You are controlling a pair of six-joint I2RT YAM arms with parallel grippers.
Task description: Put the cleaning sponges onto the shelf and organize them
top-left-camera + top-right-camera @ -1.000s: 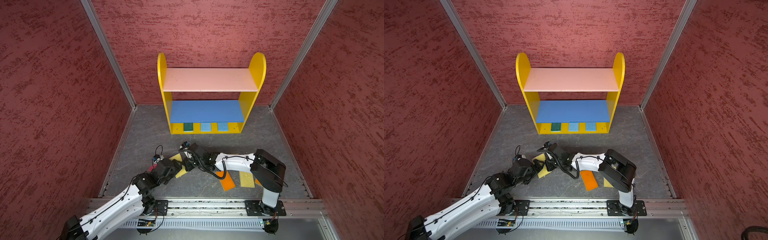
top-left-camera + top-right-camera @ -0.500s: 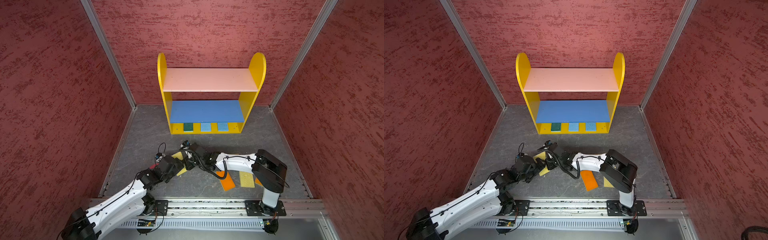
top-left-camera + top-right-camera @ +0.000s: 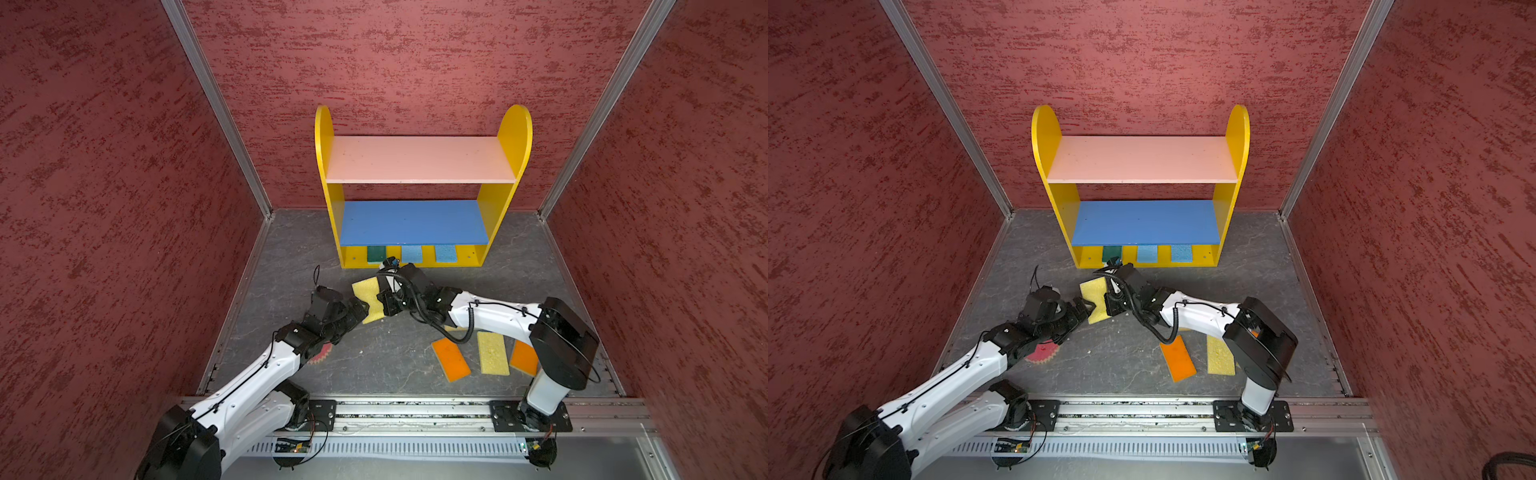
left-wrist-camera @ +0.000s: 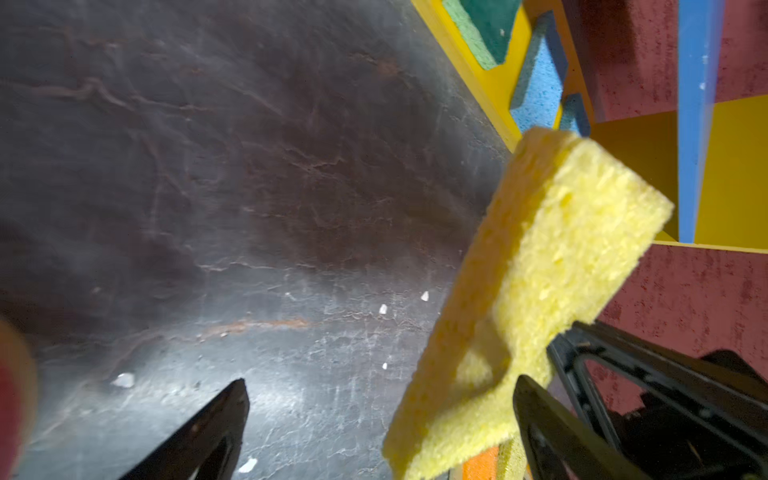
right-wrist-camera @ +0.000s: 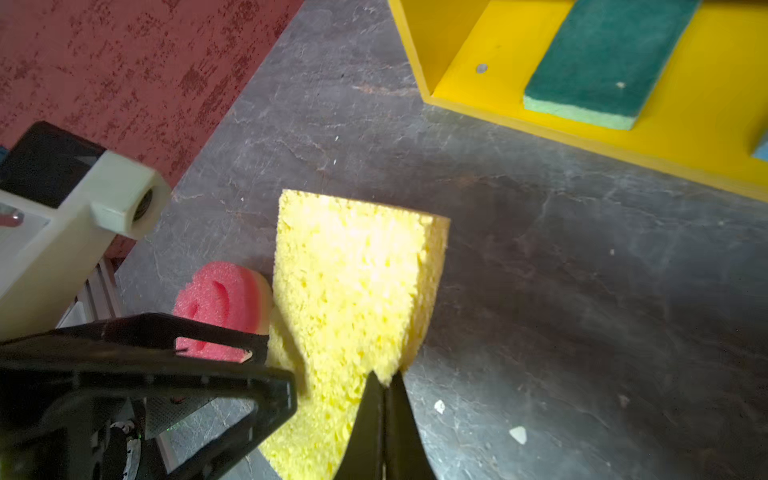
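- Right claw [image 5: 384,380] is clamped tight on one edge of the held yellow sponge [image 5: 353,270]. The foam is squashed thin at the pinch, and the rest hangs free above the worktop [image 3: 374,357], just in front of the shelf [image 3: 515,137].
- Left claw [image 4: 380,384] is spread wide. The low end of that sponge sits inside the gap, beside one finger. We cannot tell whether it touches.
- We read this as a hand-over or regrip between the arms. Only the right side has a real hold.
- Done so far: three pieces lie on the shelf's yellow base, side by side with gaps: green sponge [image 3: 376,253], blue sponge [image 3: 411,254], second blue sponge [image 3: 446,253].
- Pink top board [image 3: 419,160] and blue middle board [image 3: 413,222] are both bare.
- Left on the worktop near the right arm's base, close together: orange sponge [image 3: 451,359], loose yellow sponge [image 3: 492,353], second orange sponge [image 3: 523,357] and one more sponge, both partly hidden by the arm.
- Round pink sponge [image 3: 1040,353] peeks out from under the left arm, well apart from that group.
- Our tally of what we can see: three shelved, one in the air, five to fetch. We judge it roughly a third through.
- We judge the base row nearly full, so the rest most likely goes on the upper boards.
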